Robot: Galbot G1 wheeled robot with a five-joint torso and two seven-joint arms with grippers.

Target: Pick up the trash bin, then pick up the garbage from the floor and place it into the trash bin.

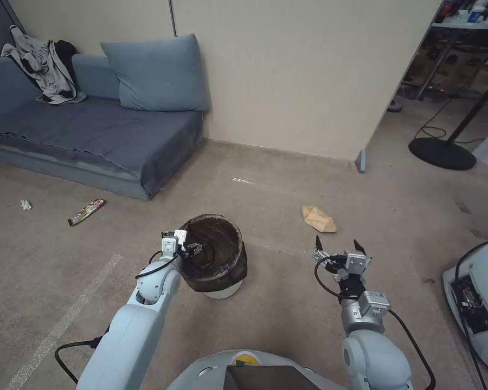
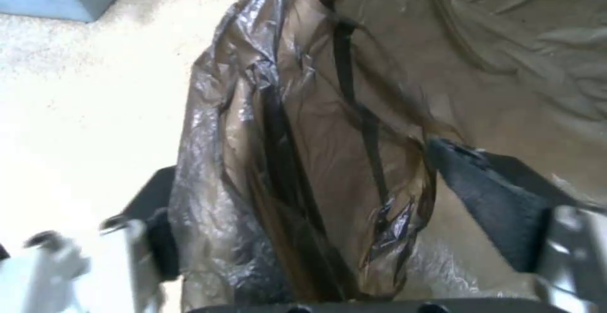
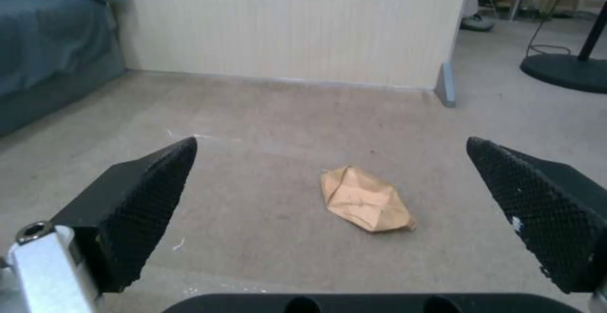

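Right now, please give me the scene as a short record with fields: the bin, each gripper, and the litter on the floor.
trash bin: on the carpet, dark bag folded over its rim
left gripper: at the bin's rim, one finger inside and one outside the bag
right gripper: open, above the carpet, facing the tan paper bag
other litter: red-green wrapper and white paper wad near the sofa
inside bin: no litter seen

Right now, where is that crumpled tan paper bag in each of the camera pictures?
Head view: the crumpled tan paper bag lies on the carpet, ahead of the open right gripper.
Left wrist view: not in it; the left gripper straddles the trash bin's liner.
Right wrist view: centre floor, between the fingertips.
Shared landmark: the partition's grey foot.
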